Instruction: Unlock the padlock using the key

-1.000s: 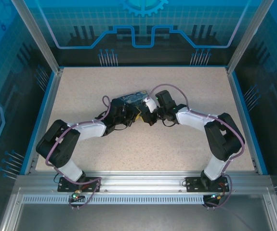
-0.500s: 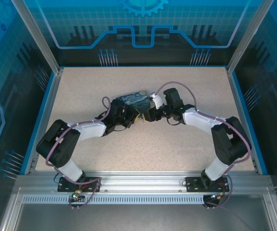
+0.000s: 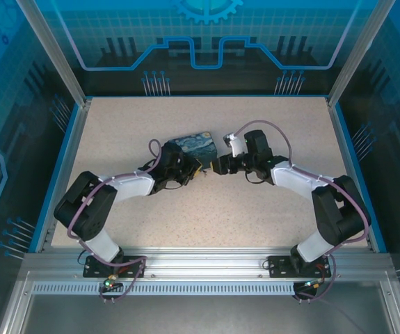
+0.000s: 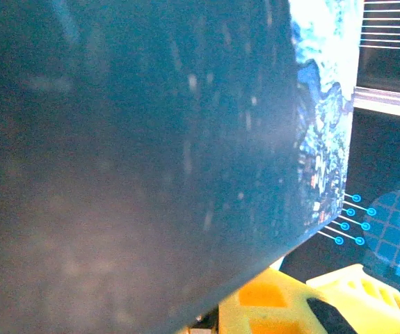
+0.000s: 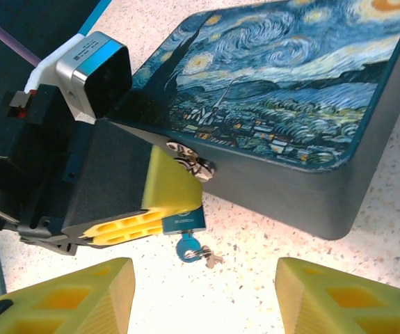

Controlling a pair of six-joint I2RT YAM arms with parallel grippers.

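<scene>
Since a second ago the right jaws have let go and drawn back to the right, away from the painted box [image 3: 194, 144]. They now stand wide, and in the right wrist view their yellow fingers [image 5: 74, 296] sit at the two bottom corners with nothing between them. The left arm [image 3: 126, 186] has hardly changed its place. The left jaws are narrow and hold the padlock [image 5: 184, 221], a small bluish body that sticks out from between their yellow fingers [image 5: 159, 186]. The padlock is just under the silver hasp [image 5: 191, 164] on the front edge of the box; whether its shackle passes through the hasp I cannot tell. The key [image 5: 188, 248] sits at the underside of the padlock with its blue head pointing down, close over the speckled desk [image 5: 290, 243]. The box lies flat on the desk with its lid down, so what is inside cannot be seen. In the left wrist view the dark side of the box is very close and blurred.
</scene>
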